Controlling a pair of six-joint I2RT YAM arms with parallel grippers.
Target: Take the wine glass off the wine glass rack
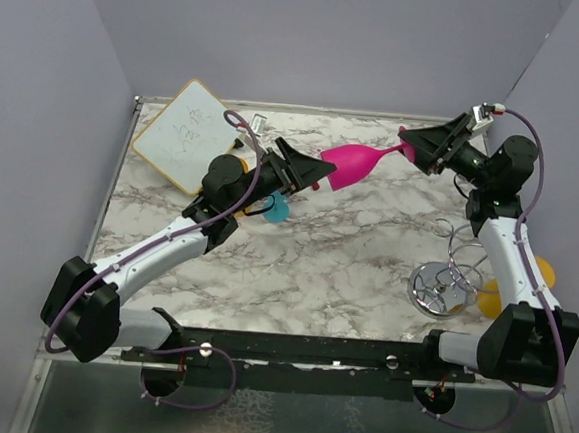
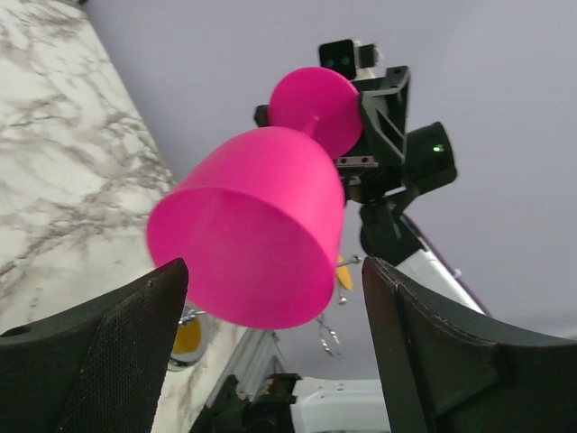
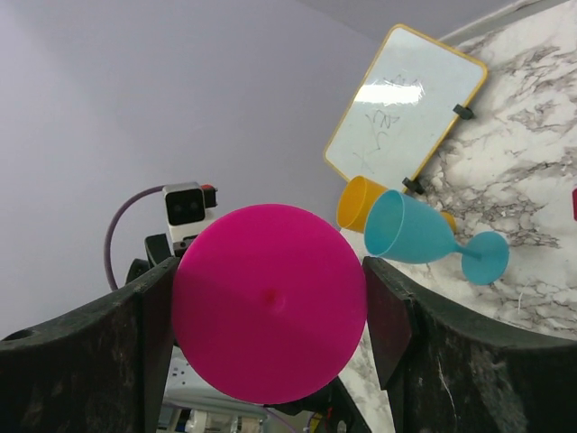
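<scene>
The wine glass (image 1: 359,165) is held in the air over the far part of the bench (image 1: 367,253), well clear of the wine glass rack (image 1: 447,281), which stands by the right arm's base. Its long axis lies nearly level. The foot is turned toward the right gripper (image 1: 410,146) and the open bowl toward the left gripper (image 1: 315,173).

In the right wrist view the round foot fills the gap between the fingers (image 3: 397,316), so it is judged to be clamped there by its edges. In the left wrist view the fingers (image 2: 135,343) are spread wide on either side of the bowl's rim. Whether either one touches the bowl cannot be told for sure from that angle, but no grip is seen.

The coming move is judged to turn on this line-up: the bowl points straight into the left gripper's open span, and the left arm is the nearer one to that end.
</scene>
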